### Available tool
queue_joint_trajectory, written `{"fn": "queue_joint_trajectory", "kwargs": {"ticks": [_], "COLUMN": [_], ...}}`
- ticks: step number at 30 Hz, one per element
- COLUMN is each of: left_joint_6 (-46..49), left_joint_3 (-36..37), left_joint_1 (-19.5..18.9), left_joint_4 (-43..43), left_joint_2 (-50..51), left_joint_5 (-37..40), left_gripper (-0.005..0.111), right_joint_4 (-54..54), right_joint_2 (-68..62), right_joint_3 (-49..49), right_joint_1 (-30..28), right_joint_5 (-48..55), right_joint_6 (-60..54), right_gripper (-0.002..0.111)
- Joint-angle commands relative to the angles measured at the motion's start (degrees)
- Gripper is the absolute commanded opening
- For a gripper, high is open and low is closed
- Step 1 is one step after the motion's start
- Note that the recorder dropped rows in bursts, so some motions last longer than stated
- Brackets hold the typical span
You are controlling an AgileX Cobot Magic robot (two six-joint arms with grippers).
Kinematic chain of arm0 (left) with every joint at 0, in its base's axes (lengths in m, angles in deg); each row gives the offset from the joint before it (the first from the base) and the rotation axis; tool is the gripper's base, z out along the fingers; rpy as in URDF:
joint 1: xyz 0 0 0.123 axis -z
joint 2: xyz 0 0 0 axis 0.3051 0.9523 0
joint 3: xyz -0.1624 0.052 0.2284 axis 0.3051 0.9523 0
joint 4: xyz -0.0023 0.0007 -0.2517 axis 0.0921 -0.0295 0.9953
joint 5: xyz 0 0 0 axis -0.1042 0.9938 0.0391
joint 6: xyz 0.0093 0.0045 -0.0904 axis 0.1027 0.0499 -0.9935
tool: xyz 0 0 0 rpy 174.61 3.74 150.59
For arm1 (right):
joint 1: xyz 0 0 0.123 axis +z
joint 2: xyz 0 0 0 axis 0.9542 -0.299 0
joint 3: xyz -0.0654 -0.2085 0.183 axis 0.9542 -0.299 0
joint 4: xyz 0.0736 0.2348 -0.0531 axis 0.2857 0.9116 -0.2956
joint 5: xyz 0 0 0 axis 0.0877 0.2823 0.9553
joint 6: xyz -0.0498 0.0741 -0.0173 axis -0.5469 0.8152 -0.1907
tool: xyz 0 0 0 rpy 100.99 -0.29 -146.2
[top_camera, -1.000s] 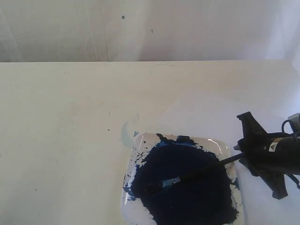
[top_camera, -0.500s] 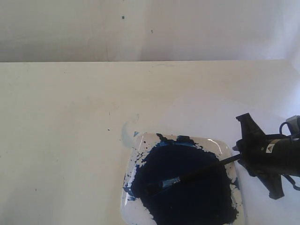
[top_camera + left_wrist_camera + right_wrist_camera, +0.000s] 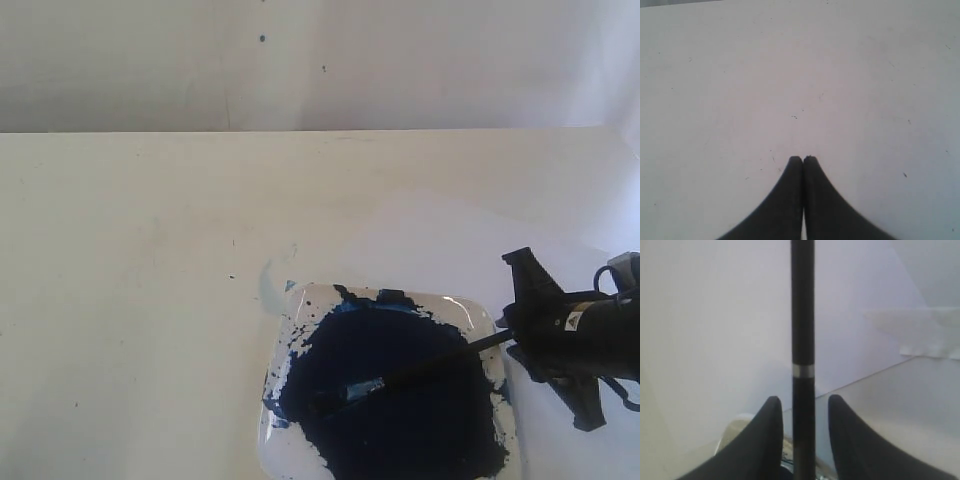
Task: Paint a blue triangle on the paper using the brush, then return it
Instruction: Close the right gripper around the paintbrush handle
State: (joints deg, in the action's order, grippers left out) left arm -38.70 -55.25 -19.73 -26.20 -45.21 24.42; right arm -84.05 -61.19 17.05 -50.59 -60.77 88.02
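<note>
The white table (image 3: 130,300) fills almost the whole exterior view. On its right part lies the paper (image 3: 440,240), so pale that its edges barely show against the tabletop.

Down at the near edge sits the square clear dish (image 3: 458,304), its rim flecked with blue splashes. It's carrying a big load: a dark-blue paint pool (image 3: 400,425) covers most of its floor, leaving only a thin clear border.

Over on the right, the right gripper (image 3: 520,335) is level with the dish's right rim. Its jaws stand wide, one on each side of the handle end of the brush (image 3: 420,367). The right wrist view settles it: the black brush (image 3: 802,315) runs straight up between the two fingers (image 3: 771,420) with a clear gap on either side, so nothing is clamped.

The brush itself lies slanted inside the dish. Its stained tip and ferrule are down in the paint near the left side of the pool, and its handle rises across the right rim towards the gripper.

The left gripper (image 3: 802,159) shows in its own wrist view only: jaws pressed together, holding nothing, above bare speckled tabletop.

Smallest of all, a faint pale-blue smear (image 3: 267,282) sits on the table just beside the dish's far left corner.
</note>
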Motion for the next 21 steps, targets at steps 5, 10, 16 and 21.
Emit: {"fn": "queue_joint_trajectory", "kwargs": {"ticks": [5, 10, 16, 21], "left_joint_6": [0.0, 0.0, 0.0, 0.0], "left_joint_3": [0.2, 0.2, 0.2, 0.2], "left_joint_1": [0.4, 0.4, 0.4, 0.4], "left_joint_4": [0.2, 0.2, 0.2, 0.2], "left_joint_2": [-0.3, -0.3, -0.3, -0.3], "left_joint_5": [-0.3, -0.3, -0.3, -0.3], "left_gripper": [0.0, 0.0, 0.0, 0.0], "right_joint_4": [-0.1, -0.1, -0.1, -0.1], "right_joint_2": [-1.1, -1.1, -1.1, -0.5], "right_joint_3": [0.2, 0.2, 0.2, 0.2], "right_joint_1": [0.2, 0.2, 0.2, 0.2], "right_joint_5": [0.0, -1.0, -2.0, -2.3], "right_joint_6": [0.2, 0.2, 2.3, 2.4], "right_gripper": [0.03, 0.03, 0.03, 0.03]}}
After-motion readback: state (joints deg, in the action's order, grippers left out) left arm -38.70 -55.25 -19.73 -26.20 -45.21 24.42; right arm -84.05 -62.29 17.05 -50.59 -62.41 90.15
